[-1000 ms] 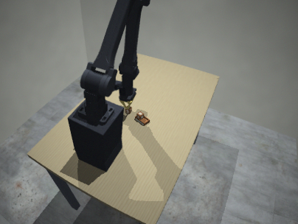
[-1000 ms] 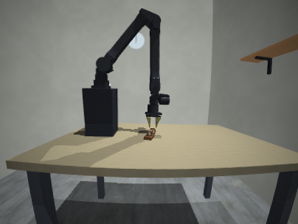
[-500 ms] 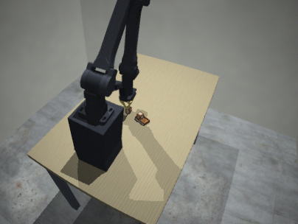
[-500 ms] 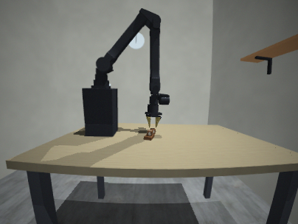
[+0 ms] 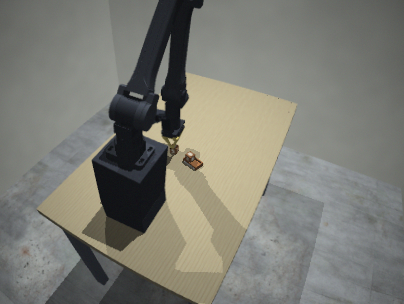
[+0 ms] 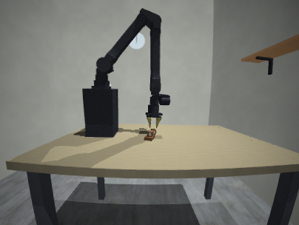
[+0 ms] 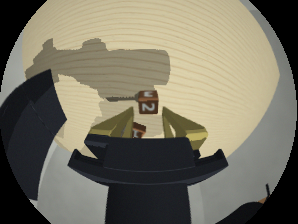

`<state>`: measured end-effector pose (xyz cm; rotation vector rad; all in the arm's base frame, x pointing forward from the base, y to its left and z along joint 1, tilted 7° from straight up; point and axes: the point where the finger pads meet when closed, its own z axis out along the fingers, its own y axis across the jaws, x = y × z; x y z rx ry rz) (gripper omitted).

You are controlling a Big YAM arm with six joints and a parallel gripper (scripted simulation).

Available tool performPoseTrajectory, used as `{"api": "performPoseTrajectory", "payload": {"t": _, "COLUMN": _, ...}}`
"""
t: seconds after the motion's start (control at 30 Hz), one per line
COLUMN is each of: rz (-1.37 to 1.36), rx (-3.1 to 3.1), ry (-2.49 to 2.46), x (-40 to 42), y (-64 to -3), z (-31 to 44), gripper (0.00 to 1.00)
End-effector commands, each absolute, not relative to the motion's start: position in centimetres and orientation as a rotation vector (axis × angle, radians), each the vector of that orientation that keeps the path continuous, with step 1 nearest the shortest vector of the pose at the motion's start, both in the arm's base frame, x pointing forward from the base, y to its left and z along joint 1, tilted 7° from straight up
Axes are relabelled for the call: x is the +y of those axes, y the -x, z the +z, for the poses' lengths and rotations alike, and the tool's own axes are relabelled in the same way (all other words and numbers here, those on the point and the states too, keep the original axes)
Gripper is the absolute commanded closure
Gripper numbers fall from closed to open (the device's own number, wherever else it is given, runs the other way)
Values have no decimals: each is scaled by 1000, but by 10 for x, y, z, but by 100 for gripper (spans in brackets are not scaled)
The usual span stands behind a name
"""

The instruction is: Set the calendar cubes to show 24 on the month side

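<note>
Brass-yellow fingers formed the jaws [image 5: 171, 142] [image 6: 154, 127], which stood partly open, neither wide nor narrow, with a gap between their tips and nothing clasped. They pointed down from the black arm [image 5: 174, 95] [image 6: 155, 59]. In the wrist view, a brown cube marked 2 [image 7: 148, 103] showed just past the fingertips, roughly in line with the gap, and another pale mark could be seen on its adjoining face. Lower in that view, beside the finger on the picture's left, was a second brown piece [image 7: 139, 131] with a pale mark, mostly hidden by the black gripper housing; whether it sat in the tray could not be told. From above, a small brown cube [image 5: 173, 149] was near the fingertips, outside the tray. The reddish-brown tray [image 5: 196, 163] [image 6: 149, 139] lay on the surface [image 5: 240, 125] [image 6: 207, 152] [image 7: 215, 65] near that loose cube, with one cube [image 5: 190, 156] [image 6: 150, 134] at one end and the other end of the tray unfilled. The digits on the tray's cube were too small to read. Farther out, the arm's upper links rose and bent back to its dark block-shaped pedestal [image 5: 125, 195] [image 6: 100, 111], which stood on the pale wooden top.
</note>
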<state>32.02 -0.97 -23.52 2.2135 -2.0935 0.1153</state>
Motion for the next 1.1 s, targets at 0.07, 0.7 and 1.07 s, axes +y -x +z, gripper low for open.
{"api": "performPoseTrajectory", "payload": {"t": 0.07, "rz": 144, "rx": -2099, "ry": -2239, "x": -11, "y": -332, "z": -232, "gripper": 56}}
{"api": "performPoseTrajectory", "payload": {"t": 0.7, "rz": 130, "rx": -2093, "ry": -2233, "x": -11, "y": -332, "z": -232, "gripper": 56}}
{"api": "performPoseTrajectory", "payload": {"t": 1.07, "rz": 130, "rx": -2093, "ry": -2233, "x": -11, "y": -332, "z": -232, "gripper": 56}}
